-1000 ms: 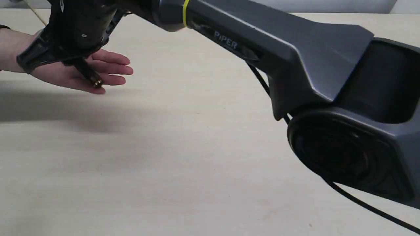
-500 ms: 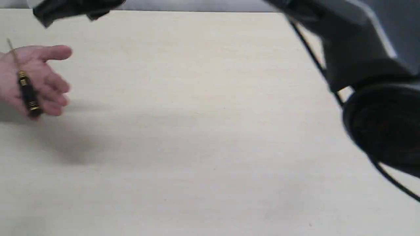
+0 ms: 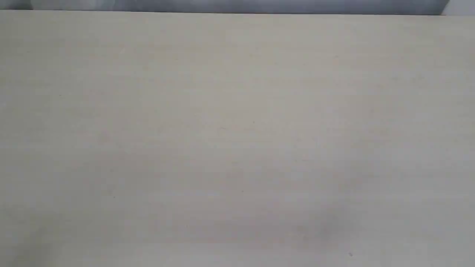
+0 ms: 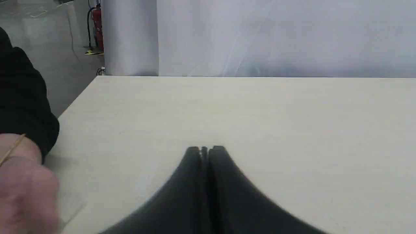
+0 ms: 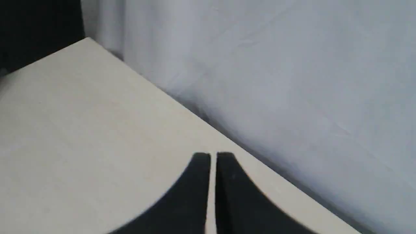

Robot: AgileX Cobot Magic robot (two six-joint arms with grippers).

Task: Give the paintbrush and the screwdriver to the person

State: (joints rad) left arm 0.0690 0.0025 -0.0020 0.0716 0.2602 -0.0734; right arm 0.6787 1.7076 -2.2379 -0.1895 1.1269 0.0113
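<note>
the screwdriver [image 4: 12, 149] shows only in the left wrist view, as a thin, straight, pale-gold shaft lying slantwise across the wrist of the person's hand [image 4: 27, 191]; its handle cannot be made out. the hand is bare, light-skinned and strongly blurred, so the set of its fingers cannot be told. it is cut off by the picture's edge and lies over the table [image 4: 260, 113] near one side edge. a black sleeve [image 4: 22, 97] covers the forearm down to the wrist. the left gripper [image 4: 205, 149] is well apart from the hand, above bare tabletop. its two black fingers are pressed together along their length with nothing between them, and their squared tips point toward the table's far edge. the right gripper [image 5: 213, 156] is likewise drawn in and holds nothing. its black fingers stand parallel with only a hairline slit between them, through which the tabletop shows, and they point toward the table's edge along the backdrop. the exterior view contains neither arm, only the pale, faintly grained wood-tone tabletop. a white fabric backdrop [image 4: 276, 35] hangs behind the table's far edge. beyond the table's corner lies a grey floor [image 4: 48, 39], where a red fire extinguisher [image 4: 97, 27] stands beside the backdrop's edge.
</note>
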